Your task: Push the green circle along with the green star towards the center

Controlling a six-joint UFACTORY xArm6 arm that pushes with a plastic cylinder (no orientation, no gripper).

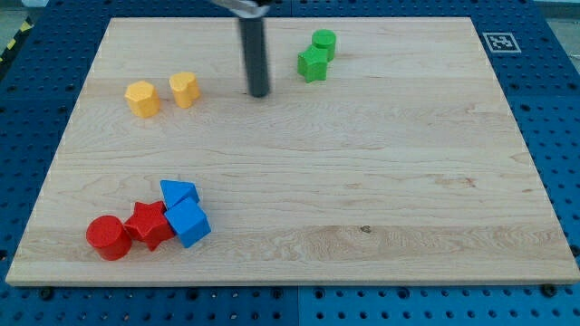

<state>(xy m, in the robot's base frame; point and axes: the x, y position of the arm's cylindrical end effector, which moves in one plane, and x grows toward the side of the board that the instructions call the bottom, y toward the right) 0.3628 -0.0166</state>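
Camera view looks down on a pale wooden surface [381, 181] resting on a blue pegboard base [553, 109]. My rod [255, 50] comes in from the view's top and stands nearly upright, dark and straight, and my tip [260, 94] sits on the board in its upper part, a little toward the view's left of the middle.

As for a hand, I have none that opens or closes (only this rod), so its state is simply that it holds nothing and my tip touches no block.

To the view's right of my tip, near but clearly apart, sit the two green pieces. The green star [313, 64] lies closer to my tip, and the green circle [323, 42] stands just behind it toward the view's top and right, the two touching or all but touching. Both are close to the board's top edge.

On the other side of my tip, toward the view's left, are the yellow heart [184, 89] and, farther left, the yellow hexagon [142, 98], near one another but apart.

Well away, in the lower left of the view, four blocks crowd together: the red circle [109, 237], the red star [149, 224], the blue cube [188, 224] and the blue triangle [178, 193].

A black-and-white marker tag [498, 41] sits at the upper right corner.
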